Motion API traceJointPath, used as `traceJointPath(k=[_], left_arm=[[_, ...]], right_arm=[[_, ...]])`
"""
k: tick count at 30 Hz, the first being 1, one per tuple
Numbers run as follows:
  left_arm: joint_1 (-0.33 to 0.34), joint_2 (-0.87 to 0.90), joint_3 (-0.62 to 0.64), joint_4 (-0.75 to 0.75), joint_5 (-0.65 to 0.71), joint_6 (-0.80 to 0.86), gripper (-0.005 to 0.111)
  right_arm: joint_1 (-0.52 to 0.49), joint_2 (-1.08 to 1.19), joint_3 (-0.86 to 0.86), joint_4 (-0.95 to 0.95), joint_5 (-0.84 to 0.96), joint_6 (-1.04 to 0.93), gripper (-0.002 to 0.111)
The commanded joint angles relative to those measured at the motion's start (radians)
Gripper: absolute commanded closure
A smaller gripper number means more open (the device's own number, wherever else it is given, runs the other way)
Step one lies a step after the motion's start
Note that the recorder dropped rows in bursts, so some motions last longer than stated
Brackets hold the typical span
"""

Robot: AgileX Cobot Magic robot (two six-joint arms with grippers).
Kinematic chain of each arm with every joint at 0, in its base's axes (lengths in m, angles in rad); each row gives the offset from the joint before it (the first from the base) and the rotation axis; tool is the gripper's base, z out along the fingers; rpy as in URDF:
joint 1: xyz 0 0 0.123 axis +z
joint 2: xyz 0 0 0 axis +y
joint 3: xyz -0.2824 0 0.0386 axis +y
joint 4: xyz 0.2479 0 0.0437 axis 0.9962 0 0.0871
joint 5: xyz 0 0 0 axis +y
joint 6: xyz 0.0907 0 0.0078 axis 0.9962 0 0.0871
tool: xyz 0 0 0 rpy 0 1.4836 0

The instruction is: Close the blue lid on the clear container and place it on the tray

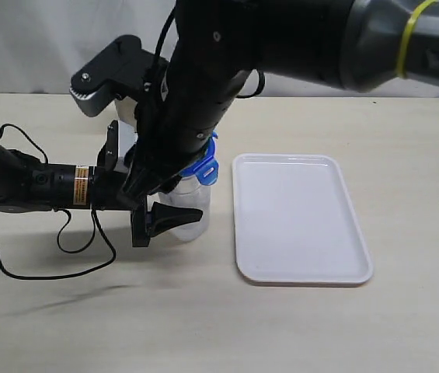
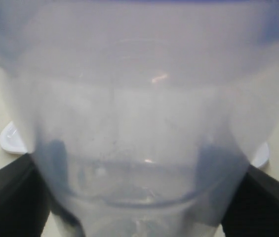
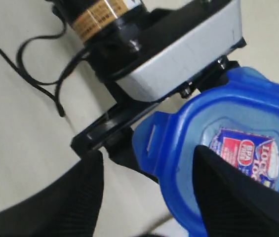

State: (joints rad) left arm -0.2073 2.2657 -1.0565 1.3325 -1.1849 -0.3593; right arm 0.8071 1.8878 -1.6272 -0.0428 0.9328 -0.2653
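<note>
The clear container (image 1: 186,211) stands on the table just left of the tray (image 1: 301,221). My left gripper (image 1: 171,219) is shut on its lower body. In the left wrist view the clear container (image 2: 139,108) fills the frame between the black fingers (image 2: 11,197). The blue lid (image 1: 203,167) sits on the container's top, mostly hidden by my right arm (image 1: 203,85). In the right wrist view the blue lid (image 3: 179,143) shows its red-and-white sticker (image 3: 248,150). My right gripper (image 3: 149,153) is open over the lid's edge. One finger lies over the lid's top and the other hangs beside a flap.
The white tray's corners (image 2: 11,138) show behind the container in the left wrist view. A black cable (image 1: 56,268) loops on the table under the left arm. The left gripper's grey body (image 3: 179,54) sits close beside the lid.
</note>
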Motion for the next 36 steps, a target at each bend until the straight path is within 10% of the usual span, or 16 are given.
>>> traceJointPath(k=[1,36], left_arm=[[0.002,-0.008,-0.002,-0.019,-0.021,-0.004,0.107],[0.002,-0.008,-0.002,-0.02,-0.023,-0.004,0.107]], right_arm=[[0.01,0.05,0.004,-0.084,-0.015,0.046,0.057],[0.15,0.217,0.009,-0.487,0.164,0.136,0.078]])
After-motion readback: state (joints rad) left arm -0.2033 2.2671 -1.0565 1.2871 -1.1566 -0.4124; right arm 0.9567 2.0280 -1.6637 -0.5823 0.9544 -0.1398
